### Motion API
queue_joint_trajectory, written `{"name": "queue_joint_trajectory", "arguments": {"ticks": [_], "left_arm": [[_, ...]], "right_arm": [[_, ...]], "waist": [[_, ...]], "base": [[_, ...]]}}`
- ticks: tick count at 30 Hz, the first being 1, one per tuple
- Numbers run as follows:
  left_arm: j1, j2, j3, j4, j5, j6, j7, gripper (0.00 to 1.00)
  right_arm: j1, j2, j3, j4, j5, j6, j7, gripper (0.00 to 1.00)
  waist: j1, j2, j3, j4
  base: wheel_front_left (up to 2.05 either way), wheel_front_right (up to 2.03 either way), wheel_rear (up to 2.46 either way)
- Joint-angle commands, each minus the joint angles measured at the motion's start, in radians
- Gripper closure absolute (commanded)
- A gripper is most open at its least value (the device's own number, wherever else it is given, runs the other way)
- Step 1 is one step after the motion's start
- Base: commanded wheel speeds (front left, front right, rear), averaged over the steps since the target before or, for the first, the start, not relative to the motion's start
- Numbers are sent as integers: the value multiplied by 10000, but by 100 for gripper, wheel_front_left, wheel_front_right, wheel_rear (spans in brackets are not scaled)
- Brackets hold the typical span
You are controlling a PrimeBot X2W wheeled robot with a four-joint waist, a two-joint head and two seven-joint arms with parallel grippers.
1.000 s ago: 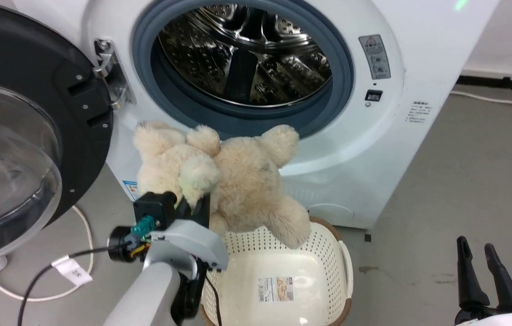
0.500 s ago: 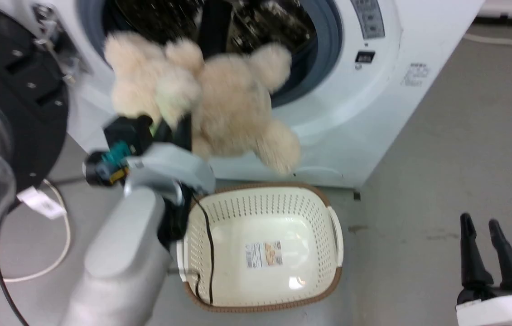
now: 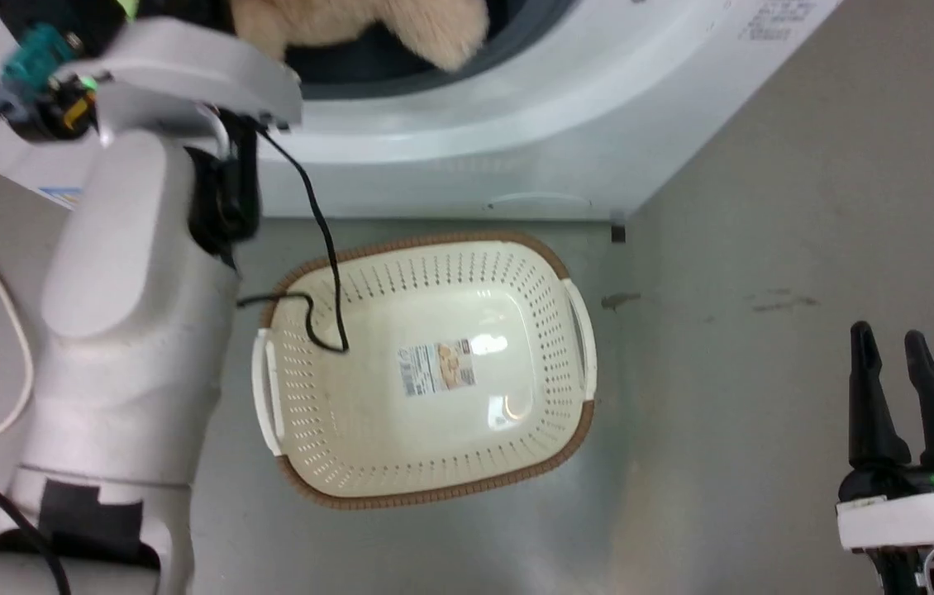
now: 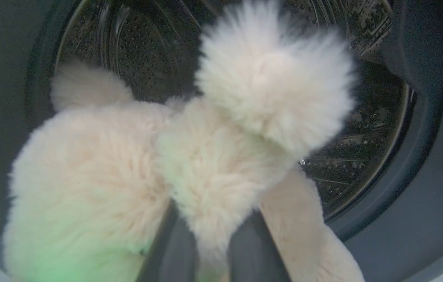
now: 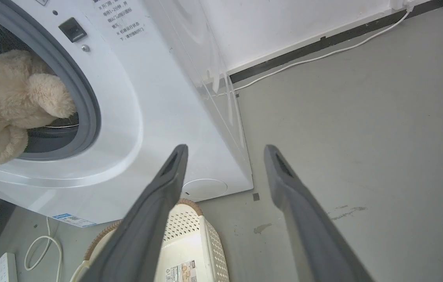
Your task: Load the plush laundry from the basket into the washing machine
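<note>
The cream-beige plush laundry (image 4: 206,164) hangs in the mouth of the washing machine (image 5: 158,98), in front of the steel drum (image 4: 147,51). My left gripper (image 4: 209,235) is shut on a shaggy limb, its dark fingers (image 4: 170,250) half buried in fur. The head view catches the plush (image 3: 368,25) at the top edge, over the grey gasket. The basket (image 3: 434,494) sits on the floor below the washer front, with only a label on its bottom. My right gripper (image 3: 888,343) stands open at the lower right, holding nothing; its own view shows the plush (image 5: 13,94) inside the door ring.
My pale left forearm (image 3: 128,289) reaches up along the basket's left side, and its black cable (image 3: 322,240) droops into the basket. A white cord (image 5: 323,55) runs along the wall base on the right. A power strip (image 5: 4,268) lies left of the basket. Grey floor spreads to the right.
The head camera has tilted down. My left gripper has carried the plush laundry forward from above the basket into the washer's opening. The right gripper stays open but has moved lower.
</note>
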Motion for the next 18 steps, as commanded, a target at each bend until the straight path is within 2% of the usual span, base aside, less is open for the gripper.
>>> {"name": "queue_joint_trajectory", "arguments": {"ticks": [1,11,18], "left_arm": [[-297,63,82,-10,82,-42,-94,100],[-2003,163,497,531,525,-204,-94,100],[-3180,438,589,1000,817,-282,-95,100]], "right_arm": [[-152,-18,28,-73,-2,8,-60,0],[-350,-18,207,-139,117,8,-261,0],[-308,-18,421,-85,231,8,-419,0]], "waist": [[-2,-1,418,-231],[-2,-1,1605,-578],[-2,-1,2190,-879]], "base": [[0,0,0],[0,0,0],[0,0,0]]}}
